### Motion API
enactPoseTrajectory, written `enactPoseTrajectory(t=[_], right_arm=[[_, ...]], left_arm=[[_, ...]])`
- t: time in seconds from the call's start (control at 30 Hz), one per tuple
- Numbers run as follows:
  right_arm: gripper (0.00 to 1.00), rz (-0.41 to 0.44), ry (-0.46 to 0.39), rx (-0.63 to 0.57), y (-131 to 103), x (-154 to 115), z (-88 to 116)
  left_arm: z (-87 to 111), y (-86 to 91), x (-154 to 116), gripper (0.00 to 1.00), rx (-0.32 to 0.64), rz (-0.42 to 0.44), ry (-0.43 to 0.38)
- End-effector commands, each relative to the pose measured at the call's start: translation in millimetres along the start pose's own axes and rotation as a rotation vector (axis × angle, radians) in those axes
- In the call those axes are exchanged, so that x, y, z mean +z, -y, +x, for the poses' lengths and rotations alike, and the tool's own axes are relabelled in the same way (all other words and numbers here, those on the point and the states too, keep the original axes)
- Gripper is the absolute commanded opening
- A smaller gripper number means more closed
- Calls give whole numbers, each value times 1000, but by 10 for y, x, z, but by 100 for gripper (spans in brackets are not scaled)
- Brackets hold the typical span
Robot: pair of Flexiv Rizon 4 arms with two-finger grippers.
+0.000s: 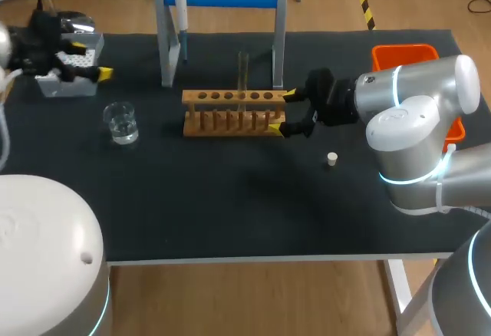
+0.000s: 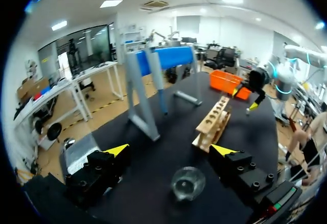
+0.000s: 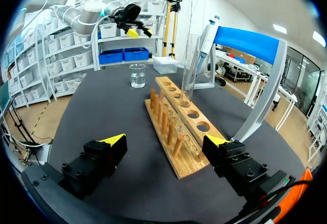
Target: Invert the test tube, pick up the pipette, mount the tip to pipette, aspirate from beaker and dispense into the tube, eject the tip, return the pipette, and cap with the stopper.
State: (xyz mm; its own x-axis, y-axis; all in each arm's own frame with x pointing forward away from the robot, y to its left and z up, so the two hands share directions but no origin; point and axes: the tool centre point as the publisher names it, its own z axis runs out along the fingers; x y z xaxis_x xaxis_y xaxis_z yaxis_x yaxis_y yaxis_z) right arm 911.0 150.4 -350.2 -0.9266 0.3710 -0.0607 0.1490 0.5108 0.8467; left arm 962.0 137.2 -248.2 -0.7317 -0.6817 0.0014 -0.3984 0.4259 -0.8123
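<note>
Right gripper (image 1: 285, 112) sits at the right end of the wooden rack (image 1: 232, 112), centre frame in the head view, with its fingers apart and empty. The test tube (image 1: 242, 75) stands upright in a middle hole, well clear of those fingers.

It is thin glass, so likely light, stiff, slick and easy to crack. A gentle squeeze on the bare length above the rack looks safest.

The right wrist view shows the tube's clear wall against the rack, which is faint from above. The head view shows the stopper (image 1: 332, 159) lying at lower right of the rack. The left wrist view shows the left gripper (image 2: 169, 151) spread open, the beaker (image 2: 187, 183) just ahead.
</note>
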Motion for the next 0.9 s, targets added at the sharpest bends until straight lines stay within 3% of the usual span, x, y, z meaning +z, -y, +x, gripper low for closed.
enactPoseTrajectory(t=[0.03, 0.23, 0.33, 0.9], right_arm=[[100, -3, -2, 0, 8, -8, -3], [100, -3, -2, 0, 8, -8, -3], [100, -3, -2, 0, 8, -8, -3], [100, -3, -2, 0, 8, -8, -3]], left_arm=[[19, -341, -667, 100, -127, -37, 251], [-128, -657, -952, 100, -254, -76, 435], [-186, -745, -1026, 100, -290, -76, 487], [-209, -764, -1047, 100, -304, -85, 510]])
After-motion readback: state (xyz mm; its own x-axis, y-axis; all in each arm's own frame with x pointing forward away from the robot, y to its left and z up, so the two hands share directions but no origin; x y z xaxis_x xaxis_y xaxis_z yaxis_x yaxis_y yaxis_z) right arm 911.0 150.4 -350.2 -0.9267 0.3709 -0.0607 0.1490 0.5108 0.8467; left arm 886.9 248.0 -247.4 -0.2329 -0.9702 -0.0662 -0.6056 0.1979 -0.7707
